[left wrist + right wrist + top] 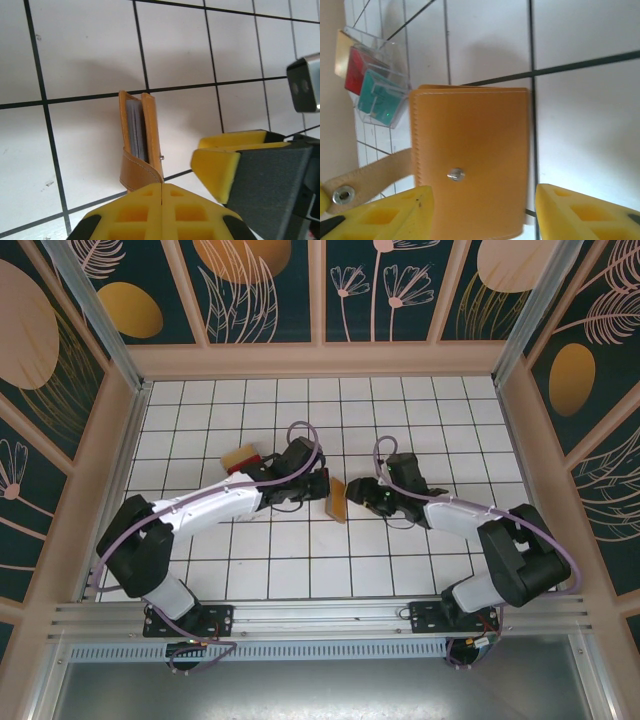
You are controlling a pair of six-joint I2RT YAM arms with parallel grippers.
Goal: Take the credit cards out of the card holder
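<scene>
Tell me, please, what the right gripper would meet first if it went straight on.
Probably the card holder: its orange face stands straight ahead of the open right gripper; depth is unclear.

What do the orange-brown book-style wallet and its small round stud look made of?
The orange-brown book-style wallet looks like leather or an imitation, I can't tell which: matte, smooth face with stitching along the edges. The small round stud looks like metal, by its silvery shine. The grey-blue inner pockets are probably thin plastic, seen edge-on.
</scene>
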